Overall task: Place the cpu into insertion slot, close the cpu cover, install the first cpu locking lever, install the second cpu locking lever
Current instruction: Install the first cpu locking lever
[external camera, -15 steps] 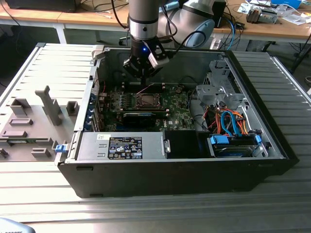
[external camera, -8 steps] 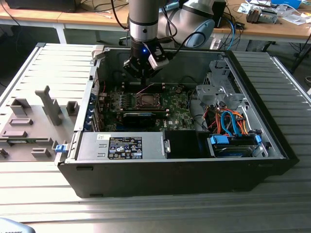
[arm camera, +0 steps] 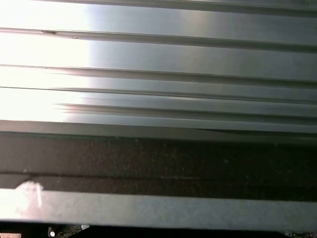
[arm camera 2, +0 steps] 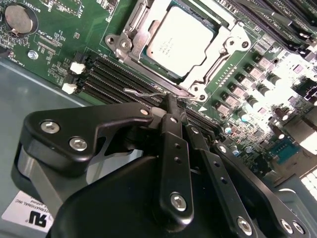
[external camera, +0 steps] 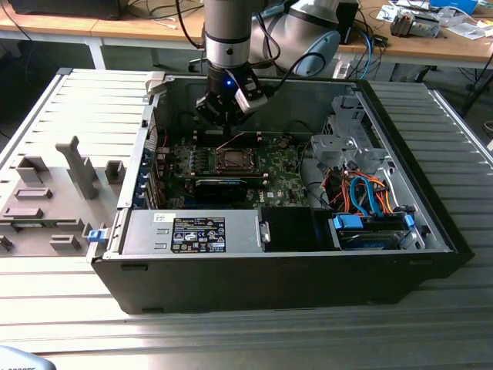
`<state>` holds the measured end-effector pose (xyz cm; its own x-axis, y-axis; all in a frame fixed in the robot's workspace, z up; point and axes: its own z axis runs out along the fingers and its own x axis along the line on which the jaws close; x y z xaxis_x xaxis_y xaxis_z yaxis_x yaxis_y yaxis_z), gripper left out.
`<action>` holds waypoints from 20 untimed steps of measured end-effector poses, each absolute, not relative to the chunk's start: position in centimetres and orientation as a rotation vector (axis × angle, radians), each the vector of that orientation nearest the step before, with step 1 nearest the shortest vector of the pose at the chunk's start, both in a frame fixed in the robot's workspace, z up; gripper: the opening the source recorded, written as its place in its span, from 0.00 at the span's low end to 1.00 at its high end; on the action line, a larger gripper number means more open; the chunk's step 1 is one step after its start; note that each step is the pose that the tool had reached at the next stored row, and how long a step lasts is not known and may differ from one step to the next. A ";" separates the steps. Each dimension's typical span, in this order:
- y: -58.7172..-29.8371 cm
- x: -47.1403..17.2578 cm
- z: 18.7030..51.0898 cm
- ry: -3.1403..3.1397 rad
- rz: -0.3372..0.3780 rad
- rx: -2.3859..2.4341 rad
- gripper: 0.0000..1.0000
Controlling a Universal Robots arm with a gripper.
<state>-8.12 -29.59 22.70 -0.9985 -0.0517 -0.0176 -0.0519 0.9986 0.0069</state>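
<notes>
Claw closed, arm vertical

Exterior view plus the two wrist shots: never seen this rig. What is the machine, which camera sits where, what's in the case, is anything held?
It is a single robot arm reaching down into an open computer case that lies on a slatted metal table. The exterior view comes from a camera off the arm. Both wrist views ride on the arm. In the second wrist view the black claw sits close above the green motherboard, its tips closed beside a thin wire locking lever. The cpu already lies in the insertion slot, with the cpu cover down around it. The first wrist view faces a ribbed metal surface. I cannot tell whether the claw grips the lever.
</notes>
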 end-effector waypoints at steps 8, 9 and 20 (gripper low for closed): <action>-29.6 -8.1 22.3 3.122 0.012 -0.113 0.11; -29.6 -8.1 22.2 3.122 0.012 -0.113 0.11; -29.6 -8.0 21.3 3.122 0.012 -0.113 0.11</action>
